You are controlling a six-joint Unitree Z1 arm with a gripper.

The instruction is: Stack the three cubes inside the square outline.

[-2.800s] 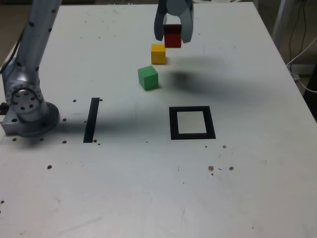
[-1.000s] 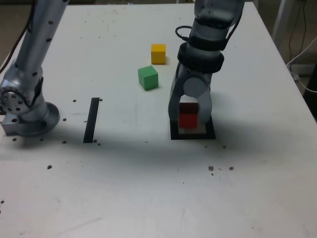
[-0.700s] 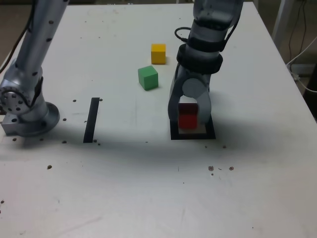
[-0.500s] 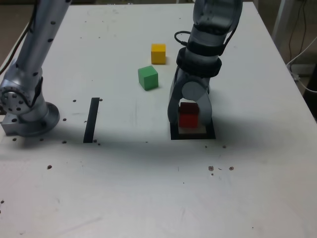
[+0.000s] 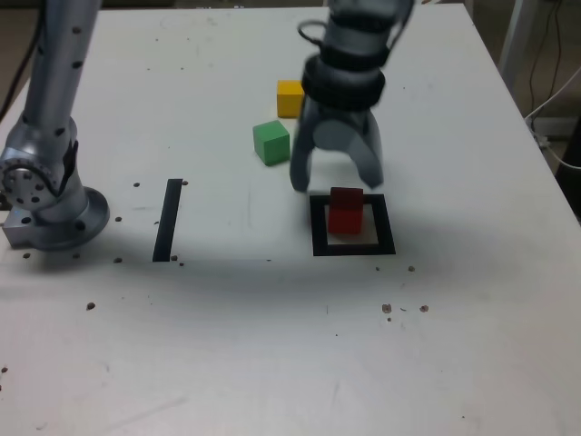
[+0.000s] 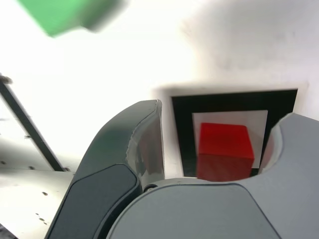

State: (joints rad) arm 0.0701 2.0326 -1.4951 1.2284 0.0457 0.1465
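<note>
The red cube (image 5: 345,210) sits alone inside the square outline (image 5: 319,247), on its white centre, in the half of the table nearer the exterior view's right edge. Nothing is stacked on it yet. The gripper (image 5: 335,179) hangs just above and behind it, fingers spread apart and empty, one to each side and clear of its faces; the wrist view shows the red cube (image 6: 224,149) between the jaws, touching neither.

The green cube (image 5: 270,142) lies toward the far edge, to the exterior view's left of the gripper, and nearest to it. The yellow cube (image 5: 290,97) rests farther back, apart from the green. Next, I judge, comes fetching one of these; green is the shorter reach.
</note>
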